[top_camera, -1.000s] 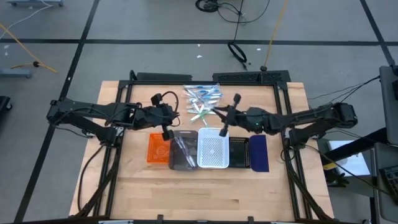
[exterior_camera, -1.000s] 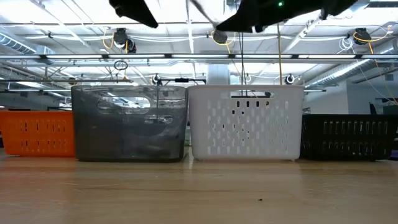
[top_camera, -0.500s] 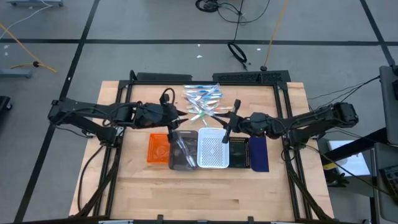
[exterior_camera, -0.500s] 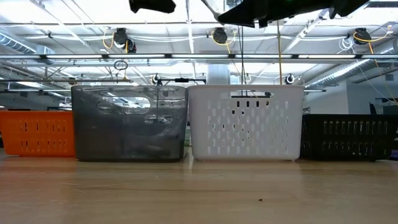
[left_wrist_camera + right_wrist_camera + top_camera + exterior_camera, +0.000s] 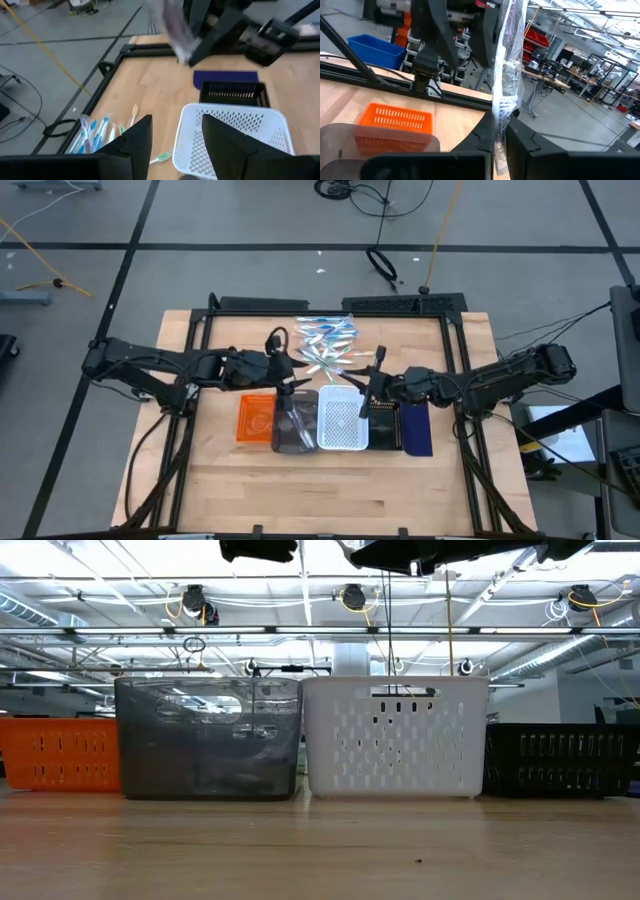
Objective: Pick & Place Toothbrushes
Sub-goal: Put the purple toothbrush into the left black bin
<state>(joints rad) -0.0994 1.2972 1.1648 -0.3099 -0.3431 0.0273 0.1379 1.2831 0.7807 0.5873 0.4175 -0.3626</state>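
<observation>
The left hand (image 5: 287,383) has spread open and the right hand (image 5: 364,402) has shifted over the white tray (image 5: 342,420).

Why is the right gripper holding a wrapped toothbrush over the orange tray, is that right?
Not quite. The right gripper does pinch a wrapped toothbrush, but the high view shows it above the white tray, at its edge beside the black tray. The orange tray sits at the far left end of the row.

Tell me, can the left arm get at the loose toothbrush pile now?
Probably yes. The left gripper is open and empty beside the toothbrush pile, nothing lying between; the right gripper is off over the white basket.
</observation>
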